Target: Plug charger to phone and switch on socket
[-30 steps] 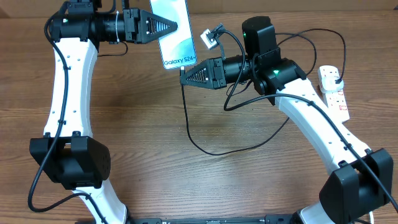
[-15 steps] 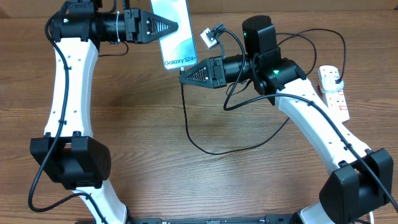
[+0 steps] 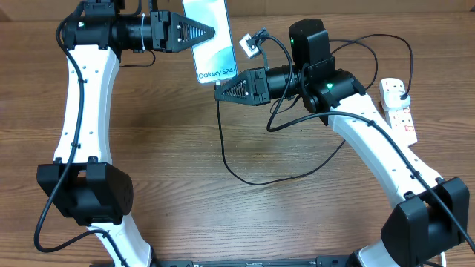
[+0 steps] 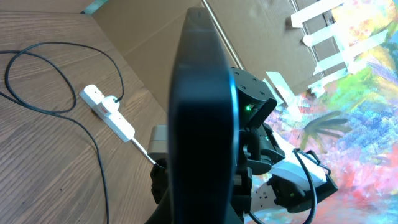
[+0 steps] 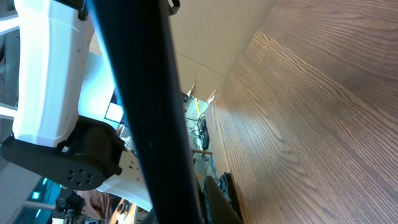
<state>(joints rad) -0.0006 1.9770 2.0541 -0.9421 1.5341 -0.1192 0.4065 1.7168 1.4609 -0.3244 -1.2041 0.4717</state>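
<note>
Overhead view of the plugging step. The left hand (image 3: 208,31), fully closed, clamps the phone (image 3: 215,53) by one long side in mid-air, apparently to steady it against the push of the connector; the phone is well clear of the desk. The phone is held roughly upright, screen facing the overhead camera, with a slight tilt, its lettered bottom edge pointing towards the right hand (image 3: 220,92). That hand is closed almost completely on the connector end of the charger (image 3: 223,141), holding it just beside the bottom edge. The cable loops across the desk to its plug, seated in the socket (image 3: 401,115) at far right.
</note>
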